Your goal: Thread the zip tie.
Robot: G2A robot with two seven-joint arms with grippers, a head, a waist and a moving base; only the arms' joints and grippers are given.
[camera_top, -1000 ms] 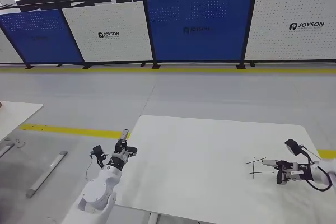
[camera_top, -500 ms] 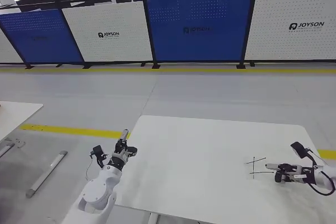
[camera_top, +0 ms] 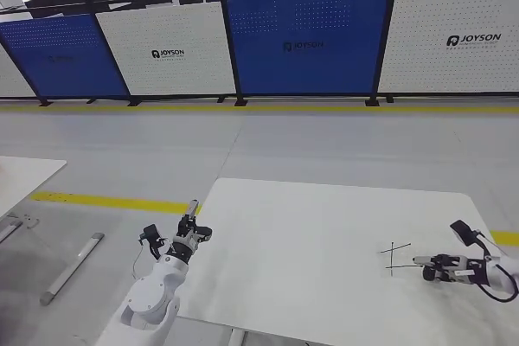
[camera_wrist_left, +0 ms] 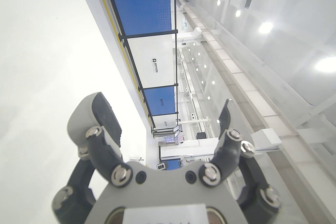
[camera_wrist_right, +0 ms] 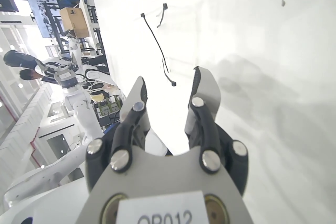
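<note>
Zip ties [camera_wrist_right: 155, 38] lie flat, close together, near the table's [camera_top: 329, 225] right edge. Right gripper [camera_wrist_right: 169, 77] is part open and empty, just beside them. Left gripper [camera_wrist_left: 164, 105] is wide open and empty at the left edge. Likely risk: the pinch slips off a thin tie, or catches two.

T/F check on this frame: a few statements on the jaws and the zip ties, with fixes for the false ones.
1. Black zip ties lie on the table just ahead of the right gripper. True.
2. The right gripper has open jaws holding nothing. True.
3. The left gripper grips one of the zip ties. False: its jaws are open and empty.
4. The zip ties lie beside the left gripper. False: they lie across the table from it, by the right gripper.
</note>
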